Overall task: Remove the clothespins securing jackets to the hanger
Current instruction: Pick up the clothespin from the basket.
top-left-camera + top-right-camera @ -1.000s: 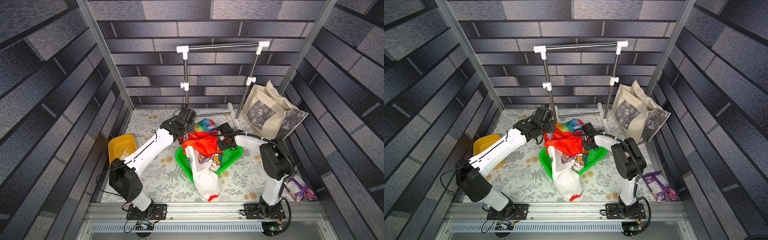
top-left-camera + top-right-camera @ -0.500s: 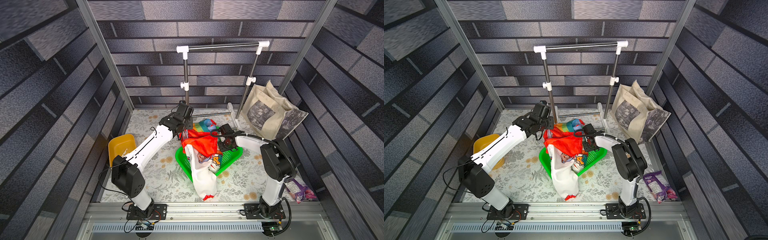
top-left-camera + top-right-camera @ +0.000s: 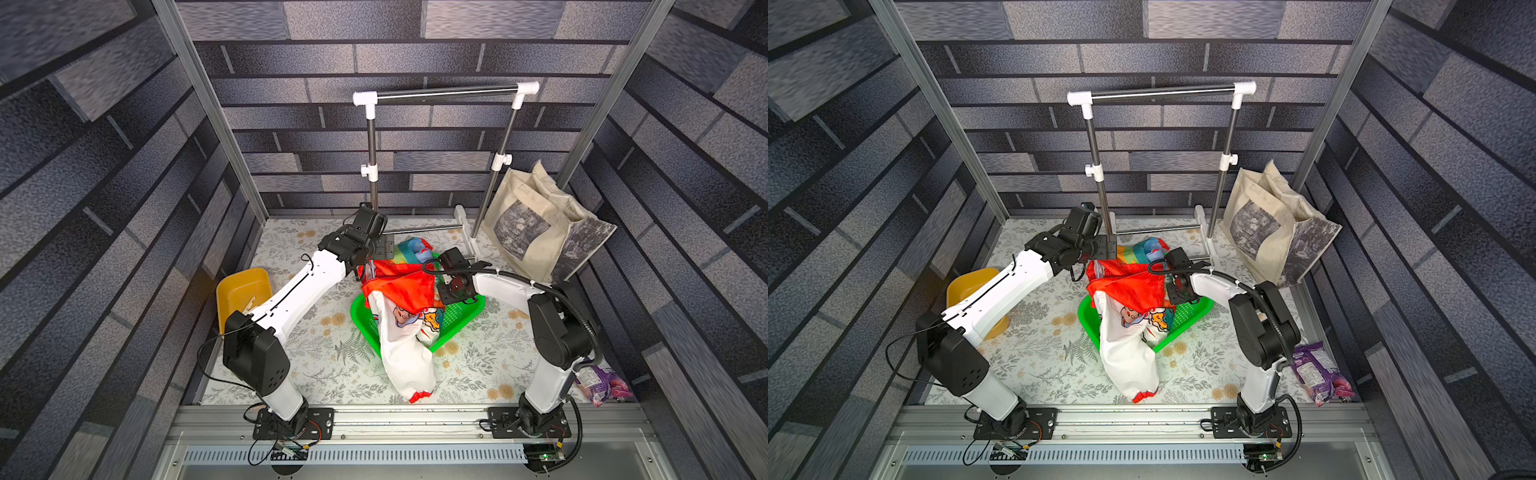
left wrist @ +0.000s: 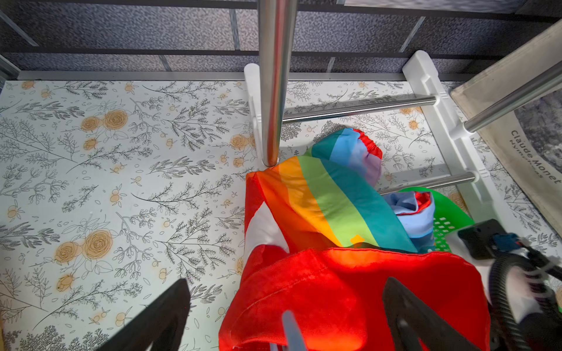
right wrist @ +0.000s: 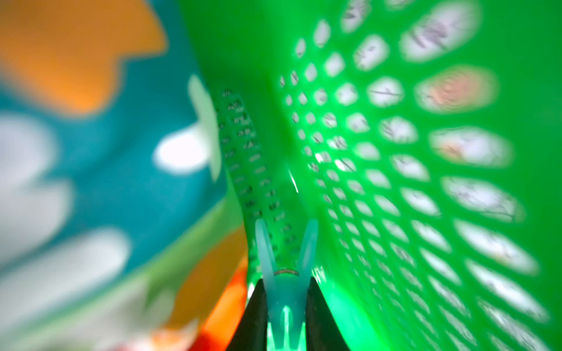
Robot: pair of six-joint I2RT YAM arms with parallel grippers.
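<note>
The steel clothes rack with white joints stands behind the green perforated plastic basket. The child's jacket, half rainbow-striped and red, half white with cartoon print, is heaped over the basket, with one white sleeve trailing past its front rim. The left gripper hovers over the red cloth at the basket's back-left side, fingers spread wide. The right gripper, down inside the basket beside the jacket, pinches the small translucent teal-blue plastic clothespin, whose two prongs splay apart toward the basket wall.
</note>
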